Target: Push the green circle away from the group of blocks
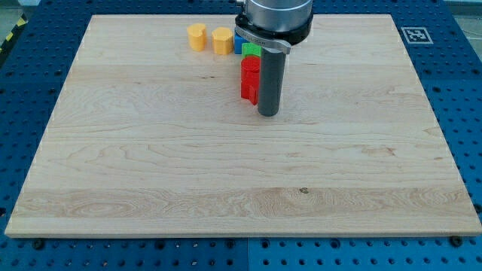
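Wooden board [151,165], green block [251,50] above my tip [269,114], beside red blocks [249,77], no claw fitted

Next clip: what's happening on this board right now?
A robot arm with a dark rod is working on a wooden board. My tip sits just to the view's right of two red blocks, near the view's top. Above them a green block and a blue block are partly hidden by the arm. Two yellow blocks stand to their left. The green block is packed in with the group.
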You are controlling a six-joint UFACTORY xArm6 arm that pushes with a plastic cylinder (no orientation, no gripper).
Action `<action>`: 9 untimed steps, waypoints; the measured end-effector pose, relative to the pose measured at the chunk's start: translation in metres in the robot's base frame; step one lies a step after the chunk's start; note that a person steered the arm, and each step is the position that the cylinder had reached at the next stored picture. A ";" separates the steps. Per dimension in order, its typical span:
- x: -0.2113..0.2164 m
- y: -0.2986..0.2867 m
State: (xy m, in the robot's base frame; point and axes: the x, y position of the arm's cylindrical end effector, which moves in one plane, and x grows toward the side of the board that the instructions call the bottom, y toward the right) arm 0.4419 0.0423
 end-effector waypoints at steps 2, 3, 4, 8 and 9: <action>0.042 0.015; 0.042 0.015; 0.071 0.015; 0.119 -0.092; 0.084 -0.183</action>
State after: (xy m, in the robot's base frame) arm 0.5263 -0.1406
